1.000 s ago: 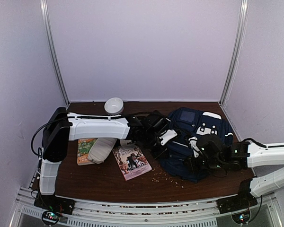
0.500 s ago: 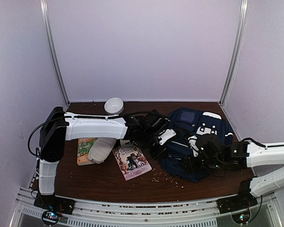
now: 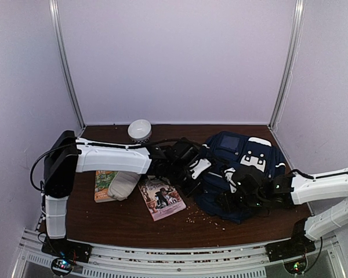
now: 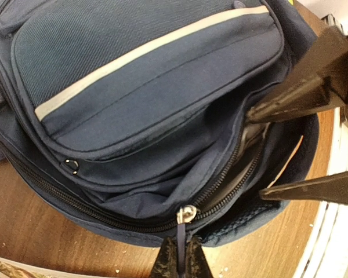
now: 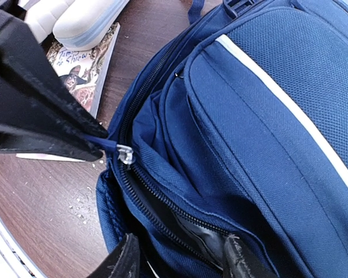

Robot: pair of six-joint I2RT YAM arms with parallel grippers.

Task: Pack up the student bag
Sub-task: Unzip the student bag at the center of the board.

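- Student bag, a large navy fabric backpack with white stripes, lies on the right of the brown wooden table. The left gripper is clamped on its blue zip tab.
- The right gripper is spread wide, one finger inside the bag's mouth.
- Both have edged leftward over the last second, so the zip is probably being drawn open.
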